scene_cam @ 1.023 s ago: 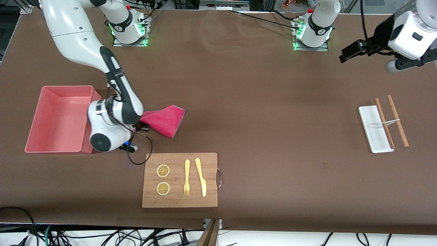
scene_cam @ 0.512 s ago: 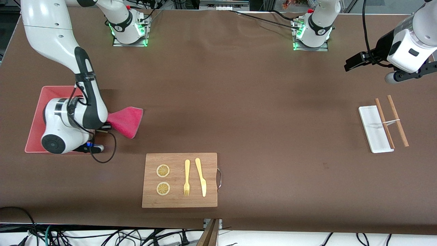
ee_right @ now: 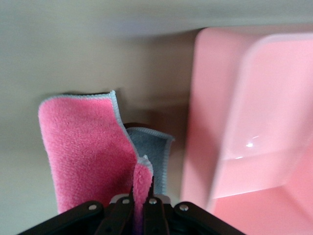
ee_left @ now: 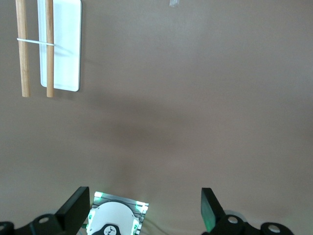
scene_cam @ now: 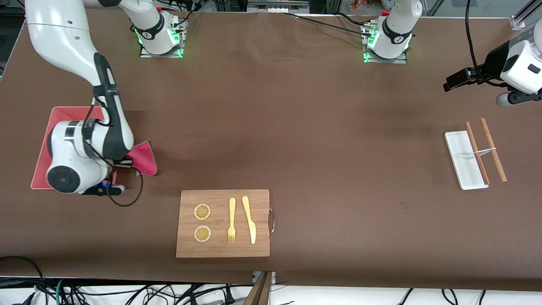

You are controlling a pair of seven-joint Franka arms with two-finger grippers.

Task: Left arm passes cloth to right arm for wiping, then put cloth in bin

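- Pinching one edge of the cloth [scene_cam: 143, 158] between fully closed fingers, the right gripper [scene_cam: 125, 162] hung low at the edge of the bin [scene_cam: 43, 149] that faces the left arm's end of the table.
- The cloth hung from that grip over the brown table [scene_cam: 296, 127] just beside the bin; in the right wrist view its magenta face [ee_right: 83, 152] and a fold of its grey reverse showed next to the bin's wall [ee_right: 210, 122].
- The right arm [scene_cam: 72, 51] covered much of the bin from the front camera.
- The left gripper [scene_cam: 455, 80] stood with its jaws wide apart and held nothing, raised over the table's left-arm end near the white tray [scene_cam: 461, 163] and the wooden sticks [scene_cam: 491, 148].
- A cutting board [scene_cam: 223, 223] with lemon slices [scene_cam: 202, 212], a fork [scene_cam: 231, 220] and a knife [scene_cam: 250, 219] lay nearer the front camera than the bin.
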